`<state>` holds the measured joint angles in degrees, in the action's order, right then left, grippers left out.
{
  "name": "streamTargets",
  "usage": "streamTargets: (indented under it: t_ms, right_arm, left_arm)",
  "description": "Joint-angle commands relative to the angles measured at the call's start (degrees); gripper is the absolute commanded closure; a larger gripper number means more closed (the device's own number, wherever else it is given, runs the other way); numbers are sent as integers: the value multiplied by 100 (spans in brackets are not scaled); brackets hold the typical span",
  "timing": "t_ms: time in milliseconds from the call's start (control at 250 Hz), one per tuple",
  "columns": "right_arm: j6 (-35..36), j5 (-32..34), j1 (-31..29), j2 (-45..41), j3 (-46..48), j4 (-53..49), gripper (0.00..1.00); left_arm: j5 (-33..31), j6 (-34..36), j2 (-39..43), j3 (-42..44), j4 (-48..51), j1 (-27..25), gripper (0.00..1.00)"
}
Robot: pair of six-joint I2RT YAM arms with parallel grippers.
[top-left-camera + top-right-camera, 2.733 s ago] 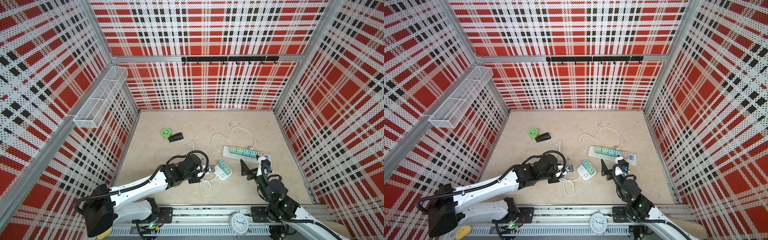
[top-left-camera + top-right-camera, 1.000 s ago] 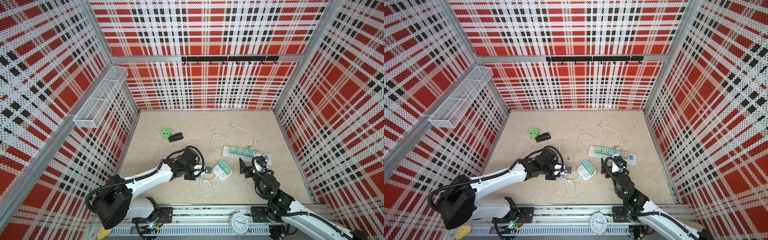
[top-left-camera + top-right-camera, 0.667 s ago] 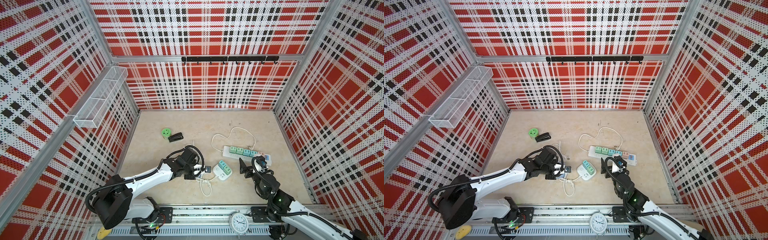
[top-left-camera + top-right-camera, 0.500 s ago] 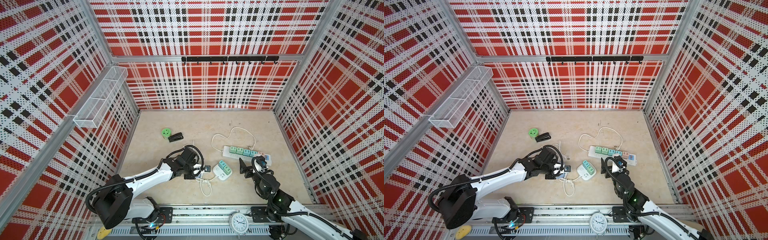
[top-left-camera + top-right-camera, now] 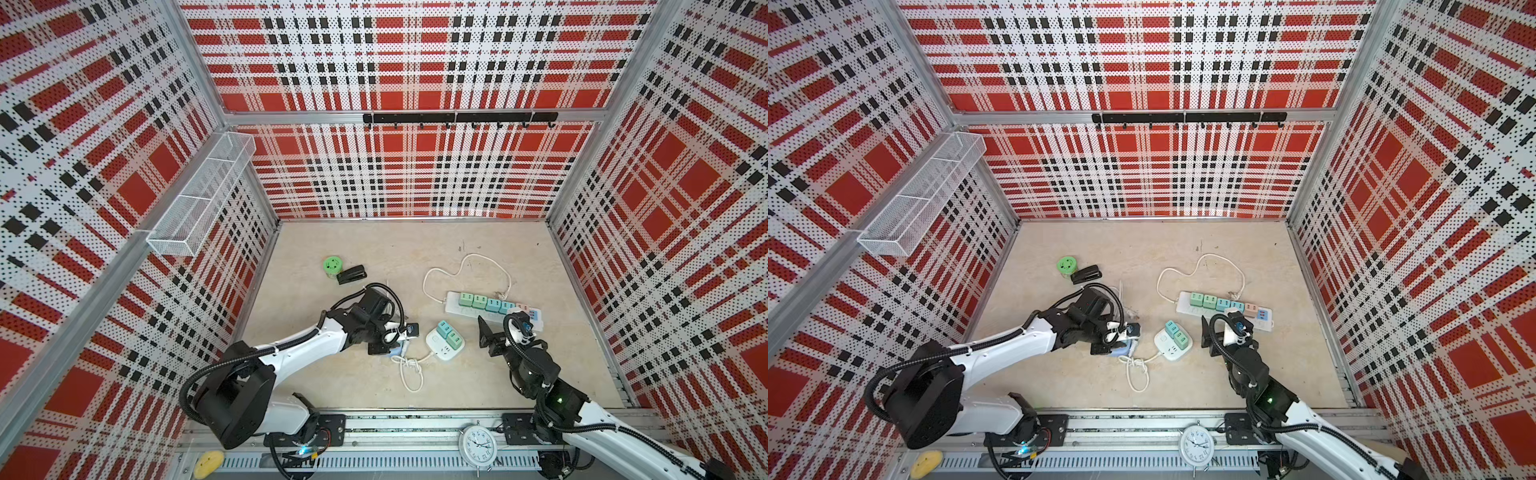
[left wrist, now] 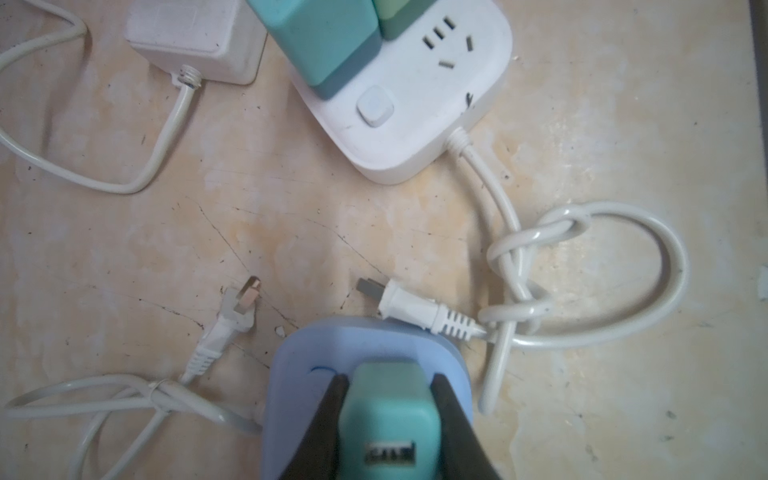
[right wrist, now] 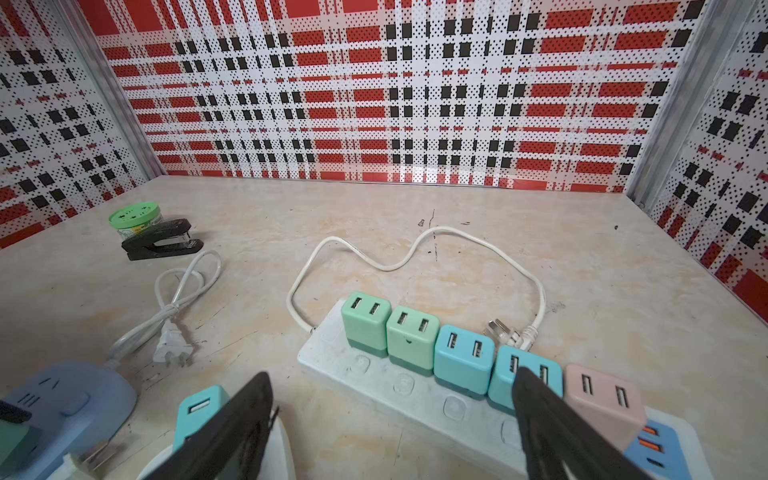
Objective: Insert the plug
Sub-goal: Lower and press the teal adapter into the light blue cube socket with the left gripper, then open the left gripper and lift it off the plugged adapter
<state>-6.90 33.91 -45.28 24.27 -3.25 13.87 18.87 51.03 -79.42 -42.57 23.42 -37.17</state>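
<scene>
**Plug point(image 6: 388, 411) pinched over the blue socket block point(image 6: 291, 374)**

Teal USB charger plug, clamped in a narrow grip between the left fingers point(image 6: 451, 419), its USB port facing the wrist camera. It sits right on top of the pale blue socket block, which lies on the bench point(image 6: 602, 124) directly under those fingers. Can't tell if the prongs are fully in, the plug body hides that. Just beyond the fingertips lie two loose white cord plugs: a two-pin one point(image 6: 409, 305) right beside the block's edge, another point(image 6: 239, 307) off to the side of it. Further out from the fingers is the small white strip point(image 6: 415, 104), with a teal and a green charger plugged in and one socket bare.

Right fingers point(image 7: 241, 424) are spread wide with nothing between them, hovering above the bench. The small white strip is by one finger, the long strip point(image 7: 374, 374) with its row of green, blue and pink chargers by the other. Green tub point(image 7: 135, 214) and black stapler point(image 7: 162, 245) sit well beyond the tips.
</scene>
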Motion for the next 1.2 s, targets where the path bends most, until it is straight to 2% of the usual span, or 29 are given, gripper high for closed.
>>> streamTargets:
  t_ms: [0, 176, 260, 320, 376, 612, 652, 708, 768, 776, 784, 788, 800, 912, 992, 1068, 1193]
  right_arm:
    - [-22, -3, 15, -71, 17, 151, 10]
    - [-22, 2, 15, -76, 17, 138, 10]
    - [-22, -3, 12, -81, 17, 142, 10]
    - [-22, -26, 10, -93, 15, 134, 10]
    - [-22, -32, 11, -107, 17, 136, 10]
    - [-22, -33, 17, -161, 35, 121, 10]
    - [-20, -26, 13, -168, 35, 117, 10]
    - [-26, -18, 16, -153, 30, 118, 9]
    - [-22, 9, 17, -150, 21, 123, 9]
    - [-22, 14, 12, -151, 31, 124, 9]
    - [-22, 24, 13, -151, 32, 131, 9]
    - [-27, 31, 11, -151, 29, 133, 9]
    - [-23, 41, 15, -143, 27, 140, 8]
    - [6, 82, 18, -131, 15, 145, 6]
    - [-37, 282, 21, -165, -49, 27, 0]
    - [-177, 494, 25, -298, -162, -232, 0]
    - [-529, 665, 26, -566, -631, -1019, 0]
  left_arm:
    - [565, 95, -259, 35, -188, 184, 100]
    - [436, 88, -536, 3, -212, 235, 100]
    - [154, -8, -795, -44, -133, 280, 100]
    - [256, -36, -931, -191, 76, 310, 100]
    - [489, 15, -931, -147, 41, 364, 100]
    - [138, -192, -789, 53, -331, 263, 100]
    - [-18, -266, -753, 72, -410, 222, 88]
    - [-218, -351, -659, 91, -492, 185, 76]
    - [-358, -450, -507, 138, -633, 178, 53]
    - [-380, -457, -481, 146, -660, 176, 42]
    - [-394, -467, -461, 151, -680, 177, 15]
    - [-403, -478, -443, 156, -689, 176, 7]
    - [-425, -486, -401, 160, -721, 168, 0]
    - [-794, -717, 127, 160, -793, 55, 1]
    - [-1360, -882, 683, 176, -847, -213, 1]
    - [-1869, -1089, 1311, 268, -1088, -447, 1]
    - [-2094, -1737, 2374, 419, -1497, -548, 1]
